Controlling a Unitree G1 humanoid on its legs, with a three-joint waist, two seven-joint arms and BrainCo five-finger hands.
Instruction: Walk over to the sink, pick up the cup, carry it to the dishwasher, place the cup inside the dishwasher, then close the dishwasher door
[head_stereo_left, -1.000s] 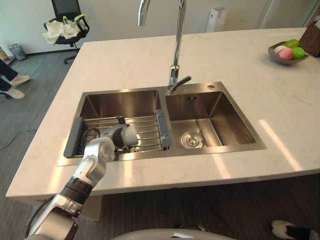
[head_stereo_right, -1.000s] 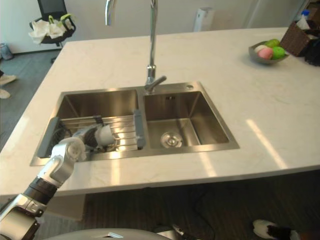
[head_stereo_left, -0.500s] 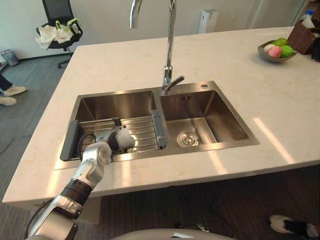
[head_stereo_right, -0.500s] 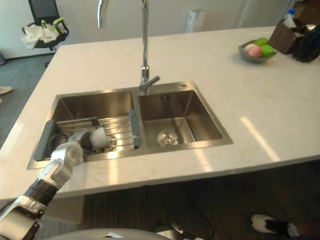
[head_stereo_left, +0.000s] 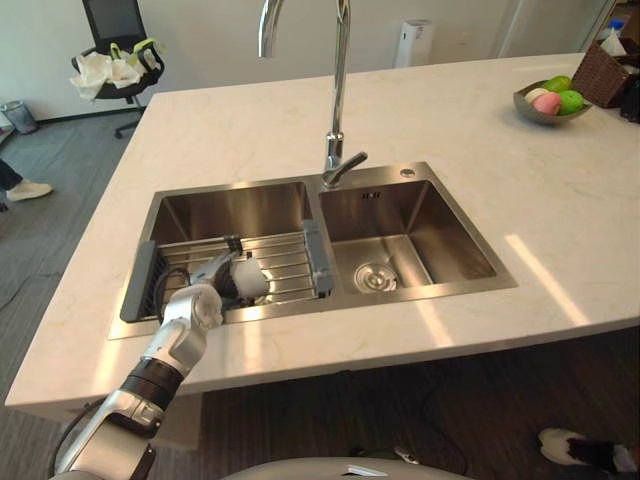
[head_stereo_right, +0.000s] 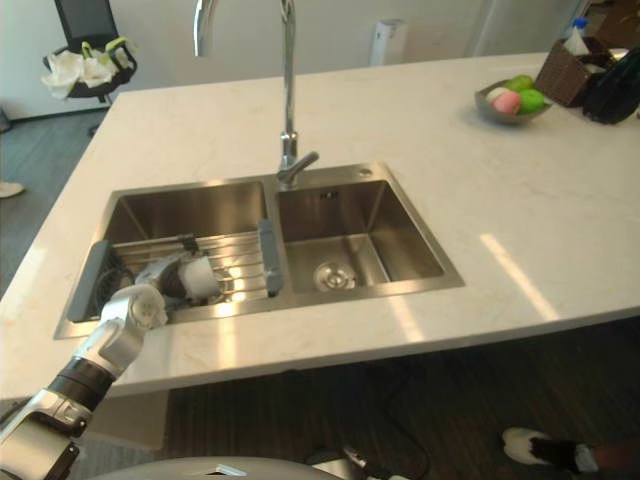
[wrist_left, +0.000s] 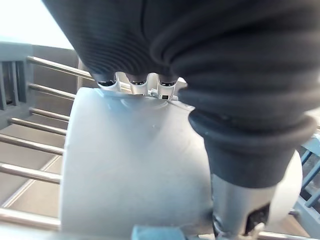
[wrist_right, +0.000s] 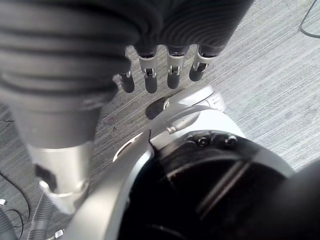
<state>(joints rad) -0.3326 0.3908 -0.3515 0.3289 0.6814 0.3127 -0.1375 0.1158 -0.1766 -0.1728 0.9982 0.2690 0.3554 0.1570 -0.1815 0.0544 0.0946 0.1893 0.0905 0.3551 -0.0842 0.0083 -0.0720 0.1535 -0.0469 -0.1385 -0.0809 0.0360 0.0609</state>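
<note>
I see the left robot hand (head_stereo_left: 222, 279) open round the cup (head_stereo_left: 252, 283) on the rack (head_stereo_left: 290, 265), left sink (head_stereo_left: 240, 205) basin; right robot hand (wrist_right: 149, 75) hangs, fingers apart.

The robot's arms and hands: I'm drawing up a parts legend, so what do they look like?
The left arm is built of rounded silver-grey segments with a black ribbed band partway along. The left hand and right hand each have a dark ribbed cover over the back and wrist, and silver fingers ending in dark tips.
</note>
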